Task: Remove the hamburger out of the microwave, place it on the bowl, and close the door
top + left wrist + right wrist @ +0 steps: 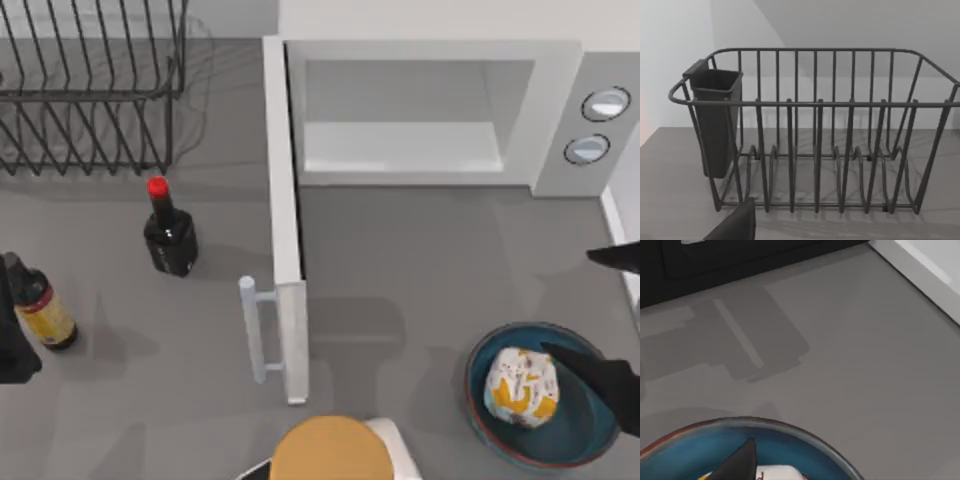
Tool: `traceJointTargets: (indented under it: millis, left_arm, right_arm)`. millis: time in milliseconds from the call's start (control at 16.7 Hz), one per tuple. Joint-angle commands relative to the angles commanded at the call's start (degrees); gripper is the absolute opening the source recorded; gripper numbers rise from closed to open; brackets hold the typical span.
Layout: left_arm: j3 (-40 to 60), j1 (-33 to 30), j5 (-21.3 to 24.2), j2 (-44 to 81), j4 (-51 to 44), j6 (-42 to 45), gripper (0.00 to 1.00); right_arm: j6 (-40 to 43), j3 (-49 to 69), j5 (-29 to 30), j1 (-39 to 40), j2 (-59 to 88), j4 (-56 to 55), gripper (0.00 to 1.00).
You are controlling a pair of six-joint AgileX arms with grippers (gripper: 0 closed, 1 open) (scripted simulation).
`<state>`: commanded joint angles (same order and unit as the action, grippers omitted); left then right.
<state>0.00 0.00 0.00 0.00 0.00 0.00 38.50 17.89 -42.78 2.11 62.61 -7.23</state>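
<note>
The white microwave (560,110) stands at the back with its cavity bare. Its door (284,190) is swung wide open toward the front, bar handle (252,330) on the left face. The hamburger (520,387), wrapped in white paper with orange-yellow patches, lies inside the blue-teal bowl (580,440) at the front right. My right gripper (566,302) is open just above the bowl's right side, one finger (737,462) over the bowl (700,445) beside the hamburger (777,473), not touching it. My left gripper (12,345) is parked at the far left edge, open.
A wire dish rack (90,90) with a dark cutlery cup (715,120) fills the back left. A red-capped dark bottle (168,232) and a second bottle (40,305) stand left of the door. An orange-tan disc (330,450) sits at the front centre.
</note>
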Motion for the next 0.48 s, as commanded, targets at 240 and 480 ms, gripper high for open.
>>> traceJointTargets:
  millis: [240,480]
  left_arm:
    - [0.0,0.0,0.0,0.0,0.0,0.0,1.0]
    - [0.0,0.0,0.0,0.0,0.0,0.0,1.0]
  right_arm:
    - [-13.66,-6.34,15.29,-0.75,-25.57,2.56,1.0]
    - [-26.45,-12.3,29.45,-1.45,-47.2,4.97,1.0]
